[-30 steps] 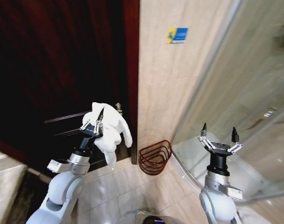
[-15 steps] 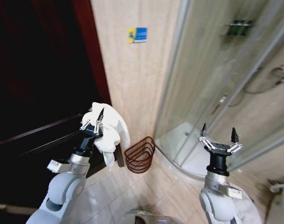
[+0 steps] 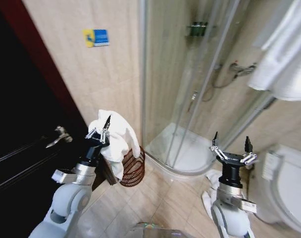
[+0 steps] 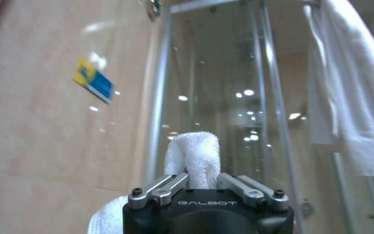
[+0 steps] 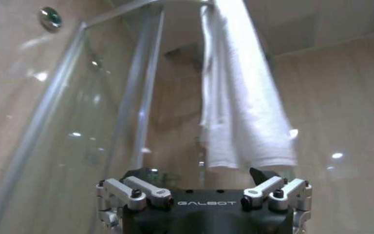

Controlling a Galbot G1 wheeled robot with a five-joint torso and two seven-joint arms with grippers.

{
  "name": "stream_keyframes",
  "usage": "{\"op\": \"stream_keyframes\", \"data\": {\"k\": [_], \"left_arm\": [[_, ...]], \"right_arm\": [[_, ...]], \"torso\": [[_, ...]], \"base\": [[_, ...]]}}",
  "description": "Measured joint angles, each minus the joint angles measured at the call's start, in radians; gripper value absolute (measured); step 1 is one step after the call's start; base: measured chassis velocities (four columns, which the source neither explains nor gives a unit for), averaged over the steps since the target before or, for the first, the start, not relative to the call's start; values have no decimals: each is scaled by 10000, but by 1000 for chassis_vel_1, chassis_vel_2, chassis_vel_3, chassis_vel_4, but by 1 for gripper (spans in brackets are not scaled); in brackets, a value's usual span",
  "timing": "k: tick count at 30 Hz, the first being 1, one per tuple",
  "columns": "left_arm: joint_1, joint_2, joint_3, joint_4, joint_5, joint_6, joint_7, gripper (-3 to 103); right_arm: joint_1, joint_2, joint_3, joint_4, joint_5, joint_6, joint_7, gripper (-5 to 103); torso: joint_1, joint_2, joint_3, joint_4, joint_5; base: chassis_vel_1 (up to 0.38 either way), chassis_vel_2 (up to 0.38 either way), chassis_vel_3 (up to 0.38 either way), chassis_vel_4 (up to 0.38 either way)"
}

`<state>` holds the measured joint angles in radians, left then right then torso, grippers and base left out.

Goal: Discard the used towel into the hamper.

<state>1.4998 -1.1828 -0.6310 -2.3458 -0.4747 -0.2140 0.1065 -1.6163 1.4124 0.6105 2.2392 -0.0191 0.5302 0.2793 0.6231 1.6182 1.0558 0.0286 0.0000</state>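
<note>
I am holding the white towel up at chest height in the left gripper, its fingers pinched tight on a fold of cloth; the left wrist view shows that fold sticking up between the closed jaws. The rest of the towel is hanging down past the arm. The right gripper is waiting raised on my right side, jaws spread wide and carrying nothing.

Just beyond the draped towel, the hamper is sitting on the tiled floor against the wall, near the corner where the shower enclosure begins. The towel's lower end is hanging in front of it, so I am seeing only part of its dark red bars.

Since a second ago the whole scene has slid leftward, so the base is turning right rather than the things moving. The dark door now fills less of the left edge, and the shower, a hanging towel and a toilet have come into sight. The hamper has gone from open floor between the arms to directly behind my load, which I judge puts the left arm nearly in line for the drop.
</note>
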Motion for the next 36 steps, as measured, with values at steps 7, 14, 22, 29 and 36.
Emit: {"op": "stream_keyframes", "data": {"k": [7, 14, 22, 29, 36], "left_arm": [[-131, 7, 80, 72, -122, -80, -53, 3], [-104, 27, 125, 329, 222, 64, -334, 3], [-243, 129, 337, 990, 431, 369, -697, 3], [-591, 517, 644, 2195, 270, 467, -745, 3], [-909, 688, 1033, 3249, 183, 549, -958, 3]], "right_arm": [[-13, -8, 30, 3, 17, -4, 11, 100], [27, 66, 18, -52, 16, -5, 32, 100], [33, 48, 67, -83, 49, 6, 73, 100], [67, 84, 93, -129, 42, 20, 100, 100], [62, 110, 144, -229, -31, 20, 138, 100]], "torso": [[0, 0, 0, -3, 2], [0, 0, 0, 4, 0], [0, 1, 0, 0, 0], [0, 0, 0, -1, -1], [0, 1, 0, -1, 0]], "base": [[-123, -128, -124, -117], [-47, -42, -36, -34], [0, 0, 0, 0], [0, 0, 0, 0], [0, 0, 0, 0]]}}
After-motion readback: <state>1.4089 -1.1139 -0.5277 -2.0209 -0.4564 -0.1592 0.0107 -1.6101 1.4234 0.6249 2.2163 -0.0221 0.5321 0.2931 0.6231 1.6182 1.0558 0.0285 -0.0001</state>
